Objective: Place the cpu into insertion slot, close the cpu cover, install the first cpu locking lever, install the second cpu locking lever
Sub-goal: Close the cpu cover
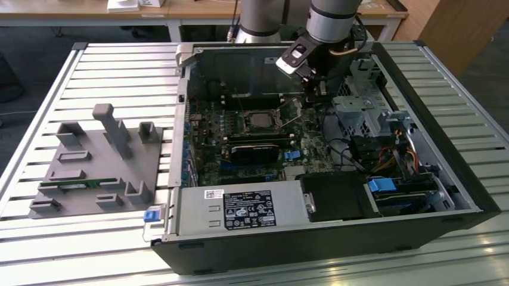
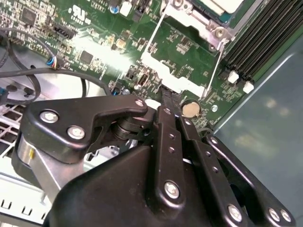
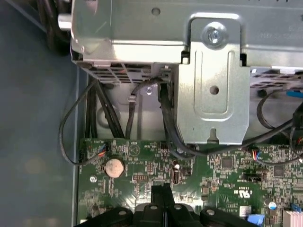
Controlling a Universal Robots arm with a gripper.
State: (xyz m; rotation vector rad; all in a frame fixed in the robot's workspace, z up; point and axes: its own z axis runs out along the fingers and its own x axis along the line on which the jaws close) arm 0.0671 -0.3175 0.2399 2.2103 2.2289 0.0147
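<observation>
Cover-closing step, I judge: cpu [image 1: 259, 121] lies beside open cpu cover [image 2: 189, 19]; my tool [image 2: 166, 100], fingers together and empty, hovers just right; thin cover frame wants exact aim.

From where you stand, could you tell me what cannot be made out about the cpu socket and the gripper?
The cpu: cut off by the top edge in the second wrist view, so its seating cannot be judged.
The insertion slot: too small in the exterior view to tell whether it is covered and latched.
The gripper: in the exterior view its tip blends into dark parts behind, so any contact is unclear.
</observation>
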